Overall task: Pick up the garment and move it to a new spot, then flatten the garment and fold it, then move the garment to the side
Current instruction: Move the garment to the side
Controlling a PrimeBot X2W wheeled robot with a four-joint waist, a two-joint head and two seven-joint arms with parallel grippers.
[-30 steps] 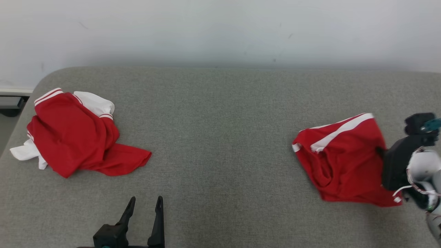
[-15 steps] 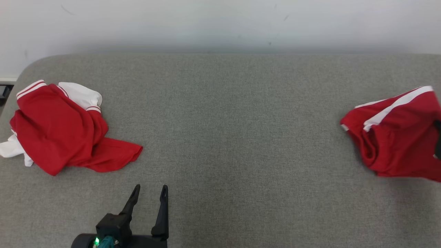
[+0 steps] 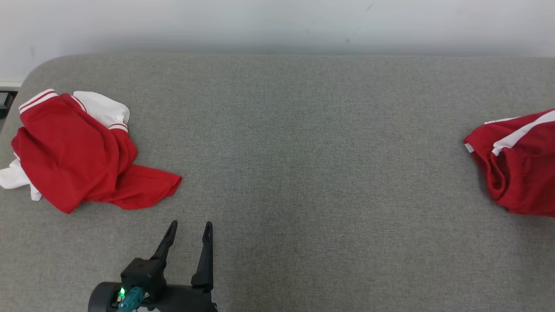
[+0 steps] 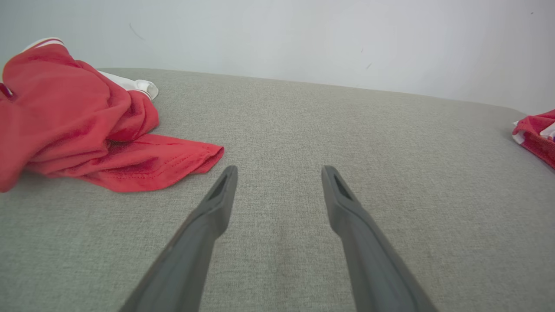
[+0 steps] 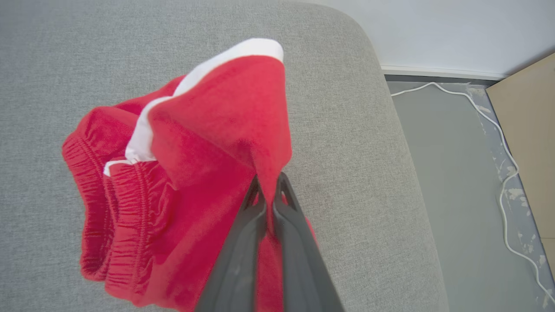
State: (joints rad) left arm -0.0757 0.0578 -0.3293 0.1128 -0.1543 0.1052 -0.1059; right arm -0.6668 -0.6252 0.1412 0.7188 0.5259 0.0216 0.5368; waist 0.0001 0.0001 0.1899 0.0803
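The garment (image 3: 520, 169), red shorts with a white side stripe and an elastic waistband, is bunched at the far right of the grey padded surface (image 3: 303, 151), partly cut off by the head view's edge. In the right wrist view my right gripper (image 5: 268, 180) is shut on a raised fold of the garment (image 5: 208, 143), close to the surface's rounded right end. My left gripper (image 3: 190, 225) rests low at the front left, open and holding nothing. The left wrist view shows the left gripper (image 4: 279, 171) over bare fabric, with the garment (image 4: 537, 130) far off to its right.
A second crumpled red and white garment (image 3: 73, 160) lies at the left end, just left of my left gripper, also in the left wrist view (image 4: 65, 117). Beyond the surface's right edge are grey floor, a white cable (image 5: 498, 143) and a brown board (image 5: 529, 108).
My right gripper has drawn the garment rightward toward the surface's right end, and the right arm has left the head view. The head camera has shifted a little. The left gripper stays open.
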